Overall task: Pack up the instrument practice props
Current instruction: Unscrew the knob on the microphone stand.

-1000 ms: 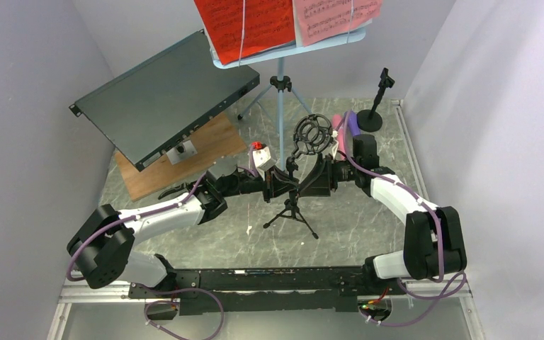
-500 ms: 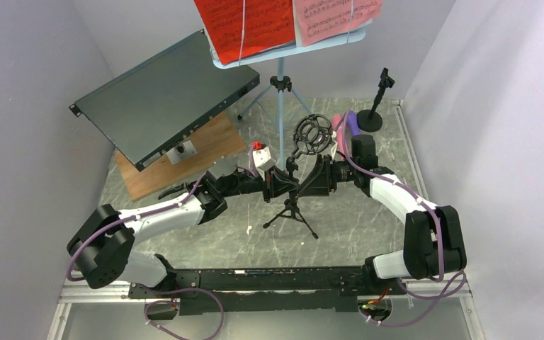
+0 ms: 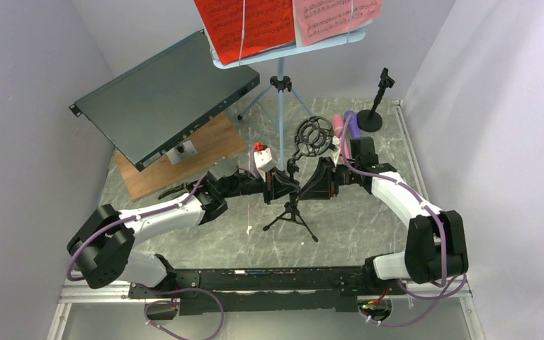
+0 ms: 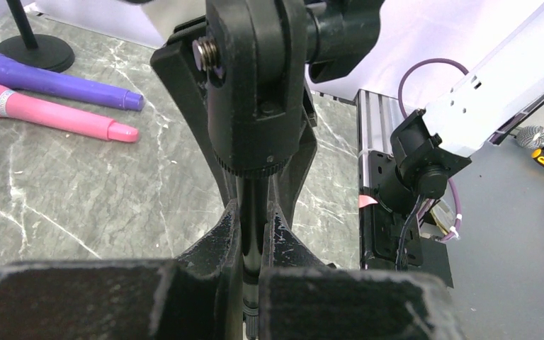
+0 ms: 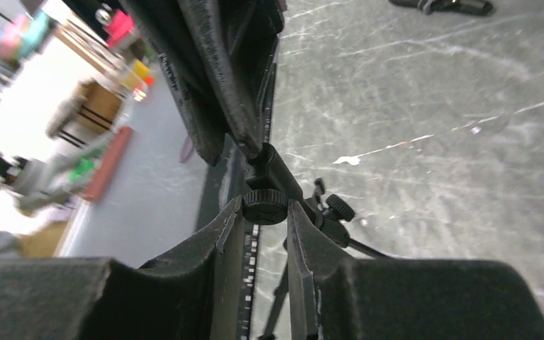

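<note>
A small black tripod mic support (image 3: 292,209) with a ring mount (image 3: 314,133) stands mid-table. My left gripper (image 3: 284,185) is shut on its thin pole (image 4: 253,177). From the other side my right gripper (image 5: 265,212) has its fingertips pressed on the support's knurled knob (image 5: 265,204). The pink microphone (image 4: 49,117) and purple microphone (image 4: 53,80) lie side by side by the round-based mic support (image 3: 373,113). The light-blue music rack (image 3: 281,85) stands at the back with a red page (image 3: 244,25) and a pink page (image 3: 336,18).
A large dark flat metal box (image 3: 159,95) leans over a wooden board (image 3: 191,156) at the back left. A small red-capped item (image 3: 258,146) sits near the left wrist. Grey walls close in on both sides.
My right gripper's jaws have closed in onto the support's knob, and its wrist has shifted slightly left. The left gripper and the support have not moved.
</note>
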Tool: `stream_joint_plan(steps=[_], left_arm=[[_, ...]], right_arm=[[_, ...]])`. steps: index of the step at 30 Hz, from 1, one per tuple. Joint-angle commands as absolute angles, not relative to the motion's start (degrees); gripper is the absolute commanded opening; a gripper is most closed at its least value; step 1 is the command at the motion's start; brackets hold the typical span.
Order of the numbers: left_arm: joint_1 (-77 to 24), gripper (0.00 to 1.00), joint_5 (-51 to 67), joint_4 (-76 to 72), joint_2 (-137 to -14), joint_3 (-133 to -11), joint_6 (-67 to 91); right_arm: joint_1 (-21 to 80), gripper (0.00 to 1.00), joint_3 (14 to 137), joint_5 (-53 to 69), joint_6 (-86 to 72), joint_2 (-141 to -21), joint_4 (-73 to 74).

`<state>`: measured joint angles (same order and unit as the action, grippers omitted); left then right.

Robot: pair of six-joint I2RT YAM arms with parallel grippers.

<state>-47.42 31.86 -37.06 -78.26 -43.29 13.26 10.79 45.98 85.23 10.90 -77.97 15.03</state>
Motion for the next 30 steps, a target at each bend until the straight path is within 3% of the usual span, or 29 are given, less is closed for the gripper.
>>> stream_joint_plan(steps=[1, 4, 9, 20, 25, 30], left_arm=[[-47.4, 0.00, 32.6, -46.3, -76.3, -43.5, 14.7], [-47.4, 0.00, 33.0, -47.2, -76.7, -43.2, 15.7], [-47.3, 0.00, 33.5, -49.6, -77.6, -42.7, 17.6], [-47.3, 0.00, 33.8, -52.6, -78.9, -42.1, 19.9], [-47.4, 0.00, 33.8, -52.3, -78.8, -42.1, 19.7], [-47.4, 0.00, 33.7, -51.7, -78.5, -41.9, 19.2]], right_arm=[[11.0, 0.16, 49.2, 84.1, 38.5, -74.3, 31.9], [11.0, 0.14, 49.4, 82.5, 55.2, -72.3, 39.7], [10.9, 0.14, 47.7, 80.7, 70.0, -70.1, 46.0], [10.9, 0.18, 46.7, 76.5, 69.3, -68.7, 43.3], [10.9, 0.26, 46.8, 75.3, 65.3, -68.5, 40.7], [10.7, 0.44, 47.3, 76.2, 64.0, -68.8, 41.4]])
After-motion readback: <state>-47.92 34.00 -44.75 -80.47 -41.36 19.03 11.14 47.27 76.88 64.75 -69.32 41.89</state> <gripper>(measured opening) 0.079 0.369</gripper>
